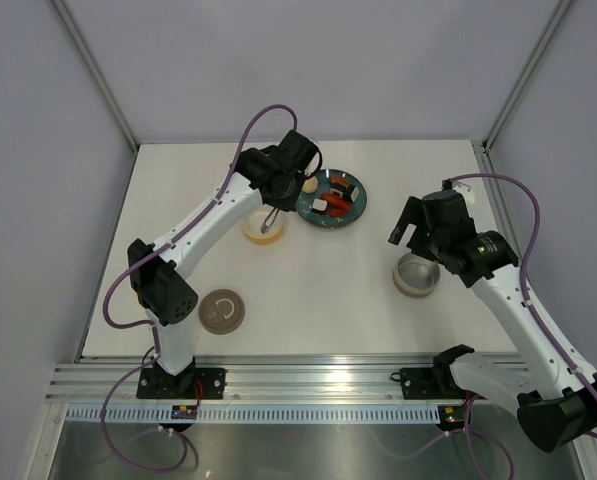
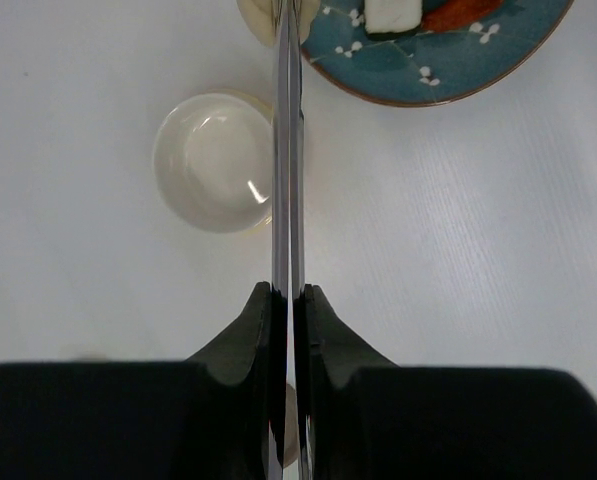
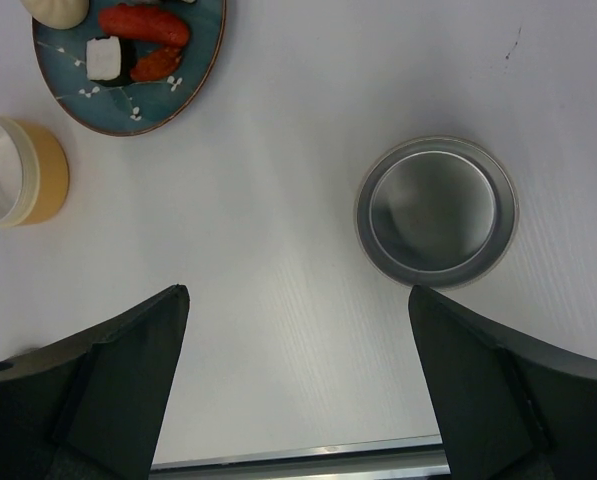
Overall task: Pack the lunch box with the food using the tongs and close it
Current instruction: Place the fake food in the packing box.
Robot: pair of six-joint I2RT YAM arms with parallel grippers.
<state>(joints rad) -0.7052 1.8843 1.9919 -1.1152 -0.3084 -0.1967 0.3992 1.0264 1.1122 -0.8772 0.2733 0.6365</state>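
Note:
My left gripper (image 1: 281, 195) (image 2: 289, 290) is shut on the slim silver tongs (image 2: 287, 170), squeezing their two arms nearly together. The tongs are high above the table; a cream bun (image 2: 261, 14) (image 1: 309, 185) lies at the left rim of the teal plate (image 2: 448, 72) (image 1: 350, 216). A sushi bit (image 3: 106, 58) and red sausages (image 3: 143, 25) lie on the plate. The round grey lunch box (image 1: 416, 276) (image 3: 436, 212) stands open and empty. My right gripper (image 1: 403, 228) (image 3: 298, 300) hovers open just left of it, holding nothing.
A cream-yellow bowl (image 1: 263, 228) (image 2: 216, 160), white inside and empty, sits just left of the tongs. A round grey-brown lid (image 1: 223, 310) lies near the left arm's base. A metal rail (image 1: 308, 380) runs along the table's near edge.

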